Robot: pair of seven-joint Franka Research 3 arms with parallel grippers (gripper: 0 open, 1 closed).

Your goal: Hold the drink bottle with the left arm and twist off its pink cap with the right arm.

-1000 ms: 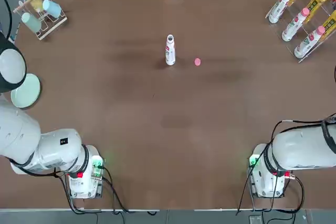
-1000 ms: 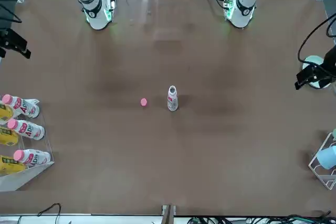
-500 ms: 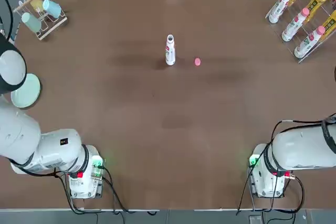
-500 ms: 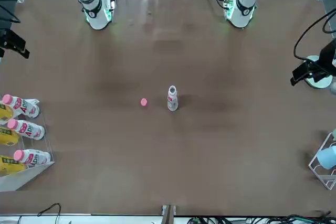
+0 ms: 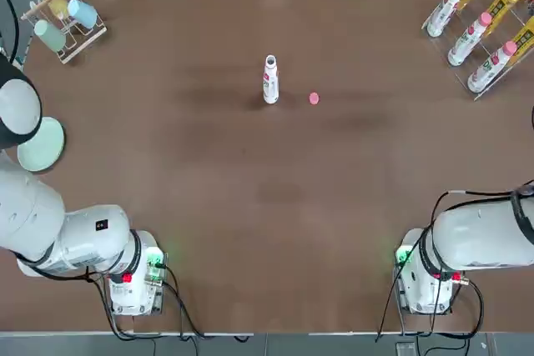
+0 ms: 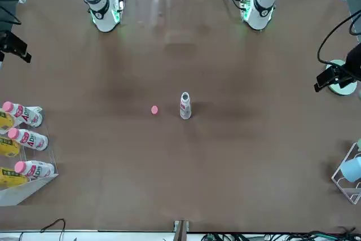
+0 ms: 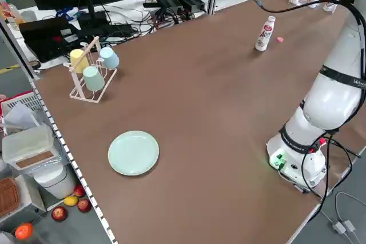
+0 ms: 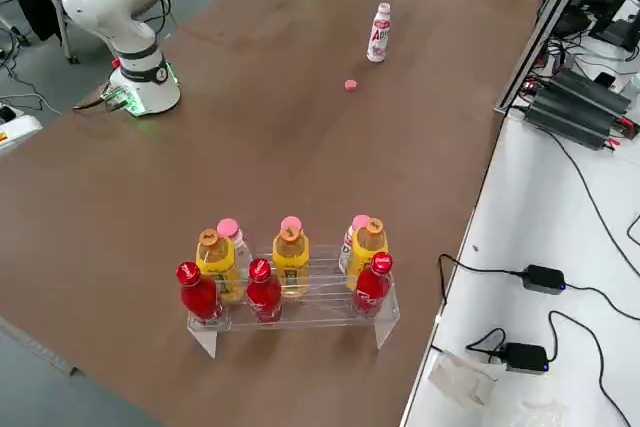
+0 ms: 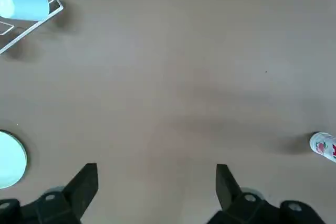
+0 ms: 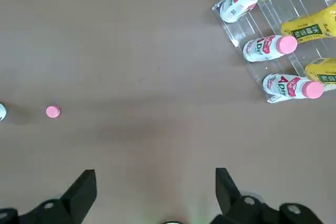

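Drink bottle (image 5: 270, 80) stands upright mid-tabletop, uncapped, with the pink cap (image 5: 314, 98) lying just beside it at three o'clock. My left end effector (image 9: 152, 182) and right end effector (image 10: 152, 187) hang spread apart and empty, well away from both. I think a careless pass across the tabletop could tip the slim open bottle or knock the small cap rolling away.

My left gripper (image 9: 153, 182) hangs high over my left edge of the table, fingers spread wide and empty. My right gripper (image 10: 153, 187) hangs over my right side, fingers likewise wide apart, holding nothing.
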